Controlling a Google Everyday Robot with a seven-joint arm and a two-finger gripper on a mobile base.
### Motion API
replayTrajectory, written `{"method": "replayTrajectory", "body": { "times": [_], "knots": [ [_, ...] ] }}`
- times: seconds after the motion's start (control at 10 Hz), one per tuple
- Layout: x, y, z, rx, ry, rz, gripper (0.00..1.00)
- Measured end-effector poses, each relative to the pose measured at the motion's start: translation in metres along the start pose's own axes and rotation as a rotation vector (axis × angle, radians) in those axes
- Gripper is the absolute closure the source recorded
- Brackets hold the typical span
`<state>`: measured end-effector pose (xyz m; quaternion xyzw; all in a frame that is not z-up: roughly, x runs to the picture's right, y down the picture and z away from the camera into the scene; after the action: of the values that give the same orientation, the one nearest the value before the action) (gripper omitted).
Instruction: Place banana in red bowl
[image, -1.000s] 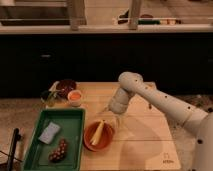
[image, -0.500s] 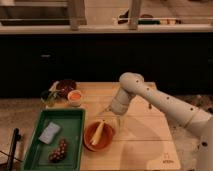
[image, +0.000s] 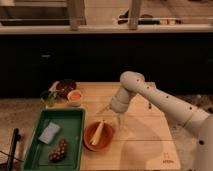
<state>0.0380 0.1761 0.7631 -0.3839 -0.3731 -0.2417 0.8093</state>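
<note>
The red bowl (image: 99, 137) sits on the wooden table near its front left, just right of the green tray. The pale yellow banana (image: 98, 132) lies inside the bowl, slanting from its middle up toward the far rim. My gripper (image: 111, 117) hangs from the white arm directly above the bowl's far right rim, close to the banana's upper end.
A green tray (image: 75, 120) at the left holds a blue-grey sponge (image: 49, 132) and a dark grape cluster (image: 58, 150). Behind it stand a dark brown bowl (image: 65, 86), a small white cup with orange contents (image: 74, 96) and a clear glass container (image: 49, 98). A counter runs behind the table.
</note>
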Motion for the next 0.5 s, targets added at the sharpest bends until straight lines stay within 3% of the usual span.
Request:
{"method": "replayTrajectory", "body": {
  "times": [0.5],
  "knots": [
    [0.0074, -0.002, -0.0028, 0.018, -0.001, 0.017, 0.2]
  ]
}}
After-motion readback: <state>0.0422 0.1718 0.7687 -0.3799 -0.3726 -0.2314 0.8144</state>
